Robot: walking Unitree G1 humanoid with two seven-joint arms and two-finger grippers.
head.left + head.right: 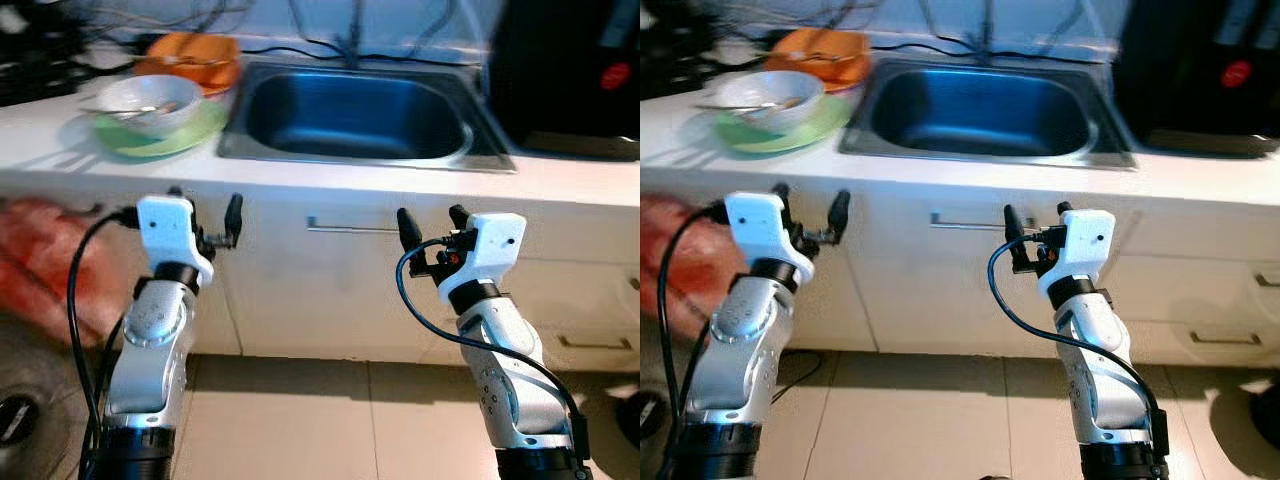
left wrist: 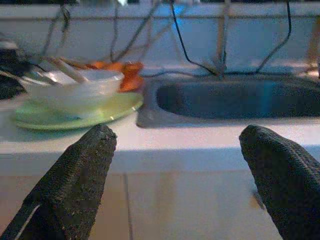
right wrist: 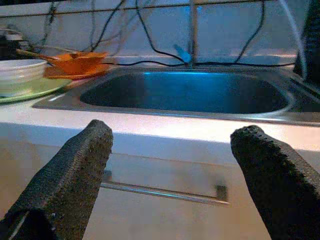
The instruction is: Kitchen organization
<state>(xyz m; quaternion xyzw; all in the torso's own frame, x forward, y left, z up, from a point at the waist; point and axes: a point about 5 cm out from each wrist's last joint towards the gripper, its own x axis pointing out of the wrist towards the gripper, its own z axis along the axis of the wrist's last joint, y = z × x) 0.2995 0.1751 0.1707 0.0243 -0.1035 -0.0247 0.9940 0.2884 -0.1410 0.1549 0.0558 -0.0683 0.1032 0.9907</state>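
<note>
While both arms are raised before the counter (image 1: 300, 185) | left gripper (image 1: 205, 215) spread, empty | right gripper (image 1: 432, 225) spread, empty | bowl (image 1: 148, 102) stacked on green plate (image 1: 190, 135) beside sink (image 1: 350, 115) at counter's left end

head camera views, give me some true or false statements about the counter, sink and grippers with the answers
1. The white bowl sits on the green plate. True.
2. The sink is full of dishes. False: its basin looks empty.
3. The left gripper is shut on the bowl. False: it is open, holds nothing, and is in front of the counter, a little higher than its top.
4. The right gripper is open, in front of the sink. True.
5. The orange dish is to the right of the sink. False: it lies to the sink's left, behind the bowl.
</note>
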